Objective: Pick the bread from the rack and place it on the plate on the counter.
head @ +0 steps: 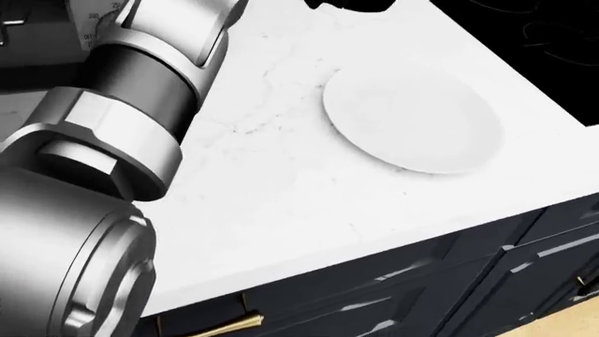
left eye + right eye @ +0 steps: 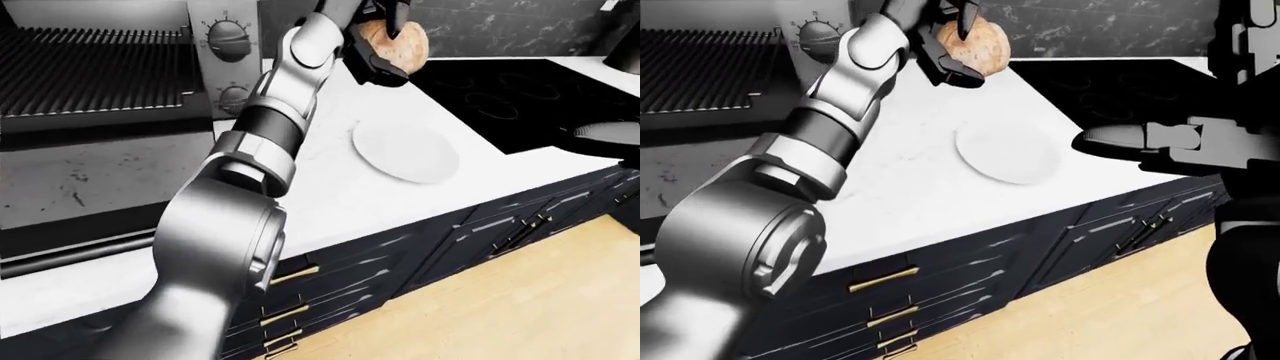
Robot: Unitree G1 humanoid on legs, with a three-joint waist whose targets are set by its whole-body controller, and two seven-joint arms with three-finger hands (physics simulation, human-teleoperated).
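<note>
The round brown bread (image 2: 398, 43) is held in my left hand (image 2: 380, 52), whose dark fingers close round it high above the white counter (image 2: 340, 191). The hand hangs above and a little left of the white plate (image 2: 405, 152), which lies bare on the counter beside the black cooktop. In the head view the plate (image 1: 412, 119) sits right of centre and only the hand's dark underside (image 1: 351, 5) shows at the top edge. My right hand (image 2: 1110, 140) hovers at the right, over the counter's edge, with a finger stretched out and nothing in it.
The toaster oven with its ribbed rack (image 2: 90, 71) and knobs (image 2: 228, 37) stands at the upper left. A black cooktop (image 2: 520, 97) lies right of the plate. Dark drawers with brass handles (image 2: 883, 279) run below the counter, above a wooden floor (image 2: 520, 307).
</note>
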